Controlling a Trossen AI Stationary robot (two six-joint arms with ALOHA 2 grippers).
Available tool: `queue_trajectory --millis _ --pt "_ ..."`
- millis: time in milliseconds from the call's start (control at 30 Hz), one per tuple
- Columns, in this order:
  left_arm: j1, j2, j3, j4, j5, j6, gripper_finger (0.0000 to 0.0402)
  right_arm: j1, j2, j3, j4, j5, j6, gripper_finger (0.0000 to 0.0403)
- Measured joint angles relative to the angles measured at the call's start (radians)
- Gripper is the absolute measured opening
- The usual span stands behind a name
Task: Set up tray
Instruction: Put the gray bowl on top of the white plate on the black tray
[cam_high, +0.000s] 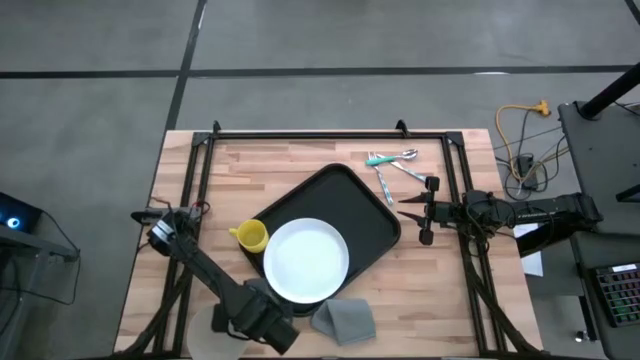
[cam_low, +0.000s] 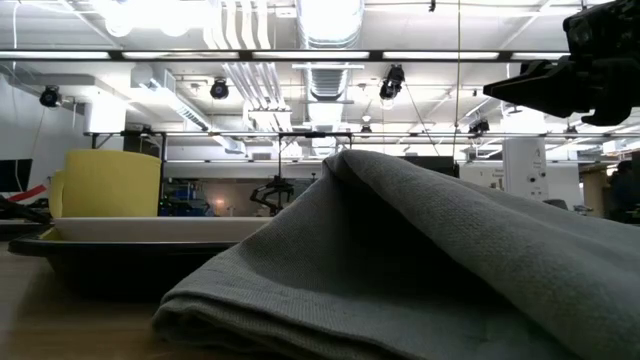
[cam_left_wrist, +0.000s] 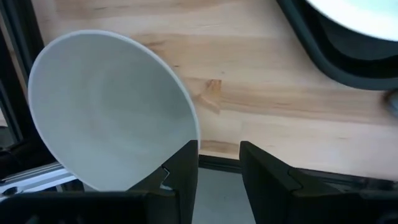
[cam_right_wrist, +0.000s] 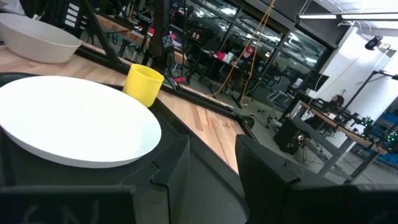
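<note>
Wooden table (cam_high: 300, 165); on it: tray (cam_high: 345, 205), cup (cam_high: 250, 236), cloth (cam_high: 345, 319), bowl (cam_high: 203, 320), cutlery (cam_high: 392, 160).

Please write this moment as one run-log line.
tray: holds plate | cup: on tray | left gripper: open, by bowl | right gripper: open, at tray edge

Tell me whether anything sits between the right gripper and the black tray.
Nothing visible does. The right gripper hovers at the tray's right edge, with only bare wood between them. The cutlery lies off to the side, toward the table's far edge.
</note>
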Motion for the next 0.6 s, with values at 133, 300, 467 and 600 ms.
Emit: queue_trajectory --millis 133,300,467,600 --pt "-0.002 0.006 -0.016 0.011 0.000 -0.007 0.0104 0.000 0.000 0.000 0.000 0.000 0.000 0.0123" --pt "-0.007 0.008 -0.052 0.008 0.000 -0.010 0.0104 0.000 0.000 0.000 0.000 0.000 0.000 0.0123" --pt "-0.011 0.008 -0.072 0.009 0.000 -0.017 0.0104 0.000 0.000 0.000 0.000 0.000 0.000 0.0123" --pt "-0.015 0.008 -0.086 0.016 -0.001 -0.017 0.0104 0.000 0.000 0.000 0.000 0.000 0.000 0.0123"
